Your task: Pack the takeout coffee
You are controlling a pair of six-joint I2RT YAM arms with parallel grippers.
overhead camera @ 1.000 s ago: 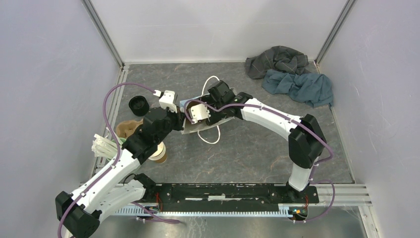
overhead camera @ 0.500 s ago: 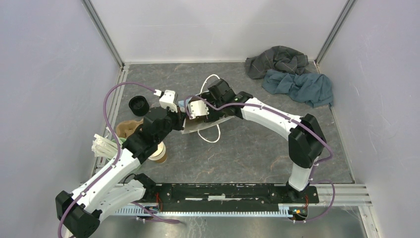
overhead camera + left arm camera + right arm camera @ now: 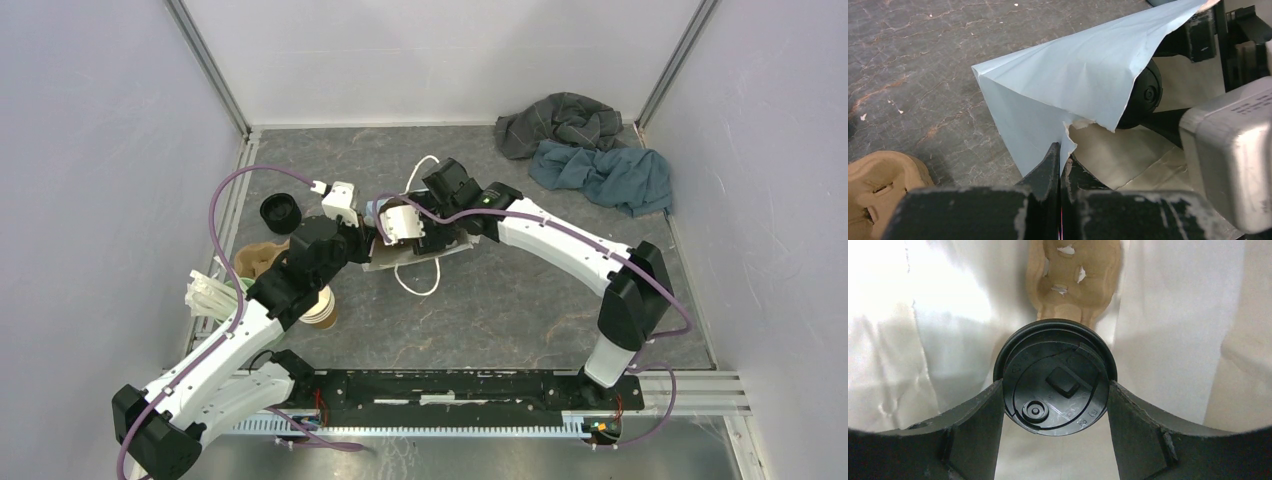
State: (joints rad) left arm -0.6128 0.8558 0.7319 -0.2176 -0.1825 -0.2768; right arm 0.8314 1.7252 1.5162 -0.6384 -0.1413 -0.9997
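My left hand (image 3: 1062, 156) pinches flat on the torn edge of the creased, pale paper bag (image 3: 1068, 75); my right hand (image 3: 1054, 390) clasps the round, black-lidded takeout coffee (image 3: 1058, 375).

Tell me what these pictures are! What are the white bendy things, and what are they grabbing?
Those are two robot arms bolted to a table. One picture looks down from above. The other two come from small cameras on the arms' wrists. The left gripper is shut, pinching the edge of a paper bag. The right gripper reaches inside the bag, its fingers on both sides of the takeout coffee, a cup with a black lid. Also on the table are a cardboard cup carrier, a stack of paper cups, a grey cloth and a blue cloth.
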